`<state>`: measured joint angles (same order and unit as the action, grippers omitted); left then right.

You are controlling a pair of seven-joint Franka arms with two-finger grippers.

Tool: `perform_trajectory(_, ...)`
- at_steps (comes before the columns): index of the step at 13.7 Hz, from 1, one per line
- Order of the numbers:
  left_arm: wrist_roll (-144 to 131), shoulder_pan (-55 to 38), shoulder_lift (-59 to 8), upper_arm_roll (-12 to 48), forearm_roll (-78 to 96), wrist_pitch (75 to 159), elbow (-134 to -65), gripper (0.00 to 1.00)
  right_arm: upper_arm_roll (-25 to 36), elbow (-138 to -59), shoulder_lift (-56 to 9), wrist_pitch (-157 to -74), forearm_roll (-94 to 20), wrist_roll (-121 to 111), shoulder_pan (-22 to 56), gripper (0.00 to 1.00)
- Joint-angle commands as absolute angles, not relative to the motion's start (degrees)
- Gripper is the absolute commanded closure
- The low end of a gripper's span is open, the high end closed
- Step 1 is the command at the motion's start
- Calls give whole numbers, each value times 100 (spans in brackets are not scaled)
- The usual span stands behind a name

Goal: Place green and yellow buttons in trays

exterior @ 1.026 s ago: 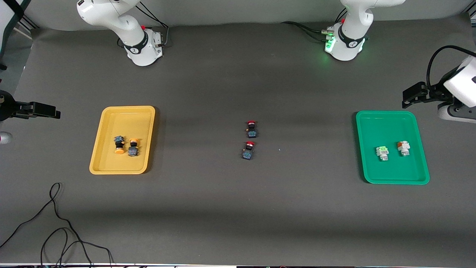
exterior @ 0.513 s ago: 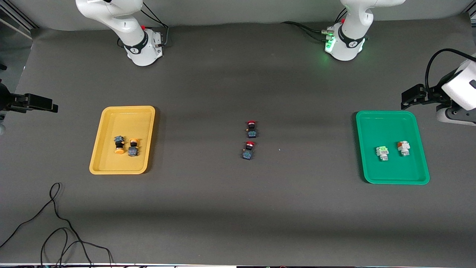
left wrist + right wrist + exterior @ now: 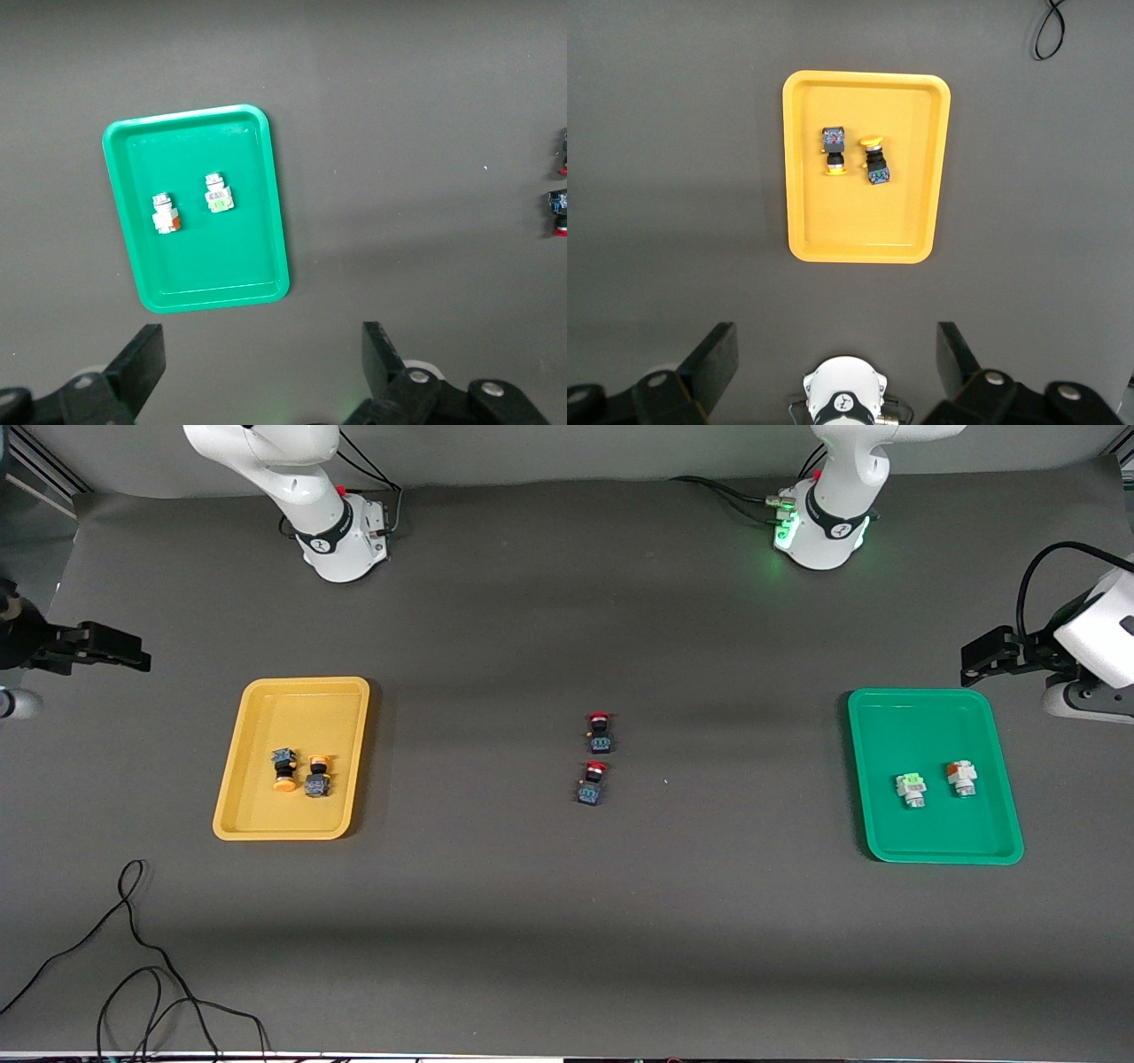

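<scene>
The left gripper [image 3: 257,372] is up in the air with its fingers [image 3: 142,367] spread wide and nothing between them. It hangs over the table just off the green tray [image 3: 895,717], at the left arm's end. The right gripper [image 3: 837,363] is up high too, fingers [image 3: 718,359] wide apart and empty, over the table near the yellow tray [image 3: 266,708] at the right arm's end.

In the green tray lie two white buttons side by side, the green-topped button [image 3: 911,789] and the orange-marked button [image 3: 960,778]. In the yellow tray lie two yellow-capped buttons [image 3: 284,770] [image 3: 318,775], close together.

Two red-capped buttons [image 3: 600,732] [image 3: 592,783] sit on the dark table [image 3: 567,921] in the middle, between the trays, one nearer the front camera. A black cable [image 3: 133,957] lies on the table nearer the camera than the yellow tray.
</scene>
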<state>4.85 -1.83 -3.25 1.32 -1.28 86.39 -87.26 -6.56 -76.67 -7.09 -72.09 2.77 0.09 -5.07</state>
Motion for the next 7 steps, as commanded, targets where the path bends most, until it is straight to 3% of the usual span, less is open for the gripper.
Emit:
perform_trajectory(1, 422, -264, -290, 88, -220, 8666, -8710, 1, -756, -8883, 147, -7855, 396, 114, -571, 1)
perform_trajectory(4, 431, -255, -290, 79, -106, 8684, -8710, 1, -773, -9543, 518, -8357, 369, 114, -510, 1)
perform_trajectory(7, 413, -255, -290, 79, 17, 8684, -8710, 1, -773, -9598, 519, -8516, 369, 123, -361, 1)
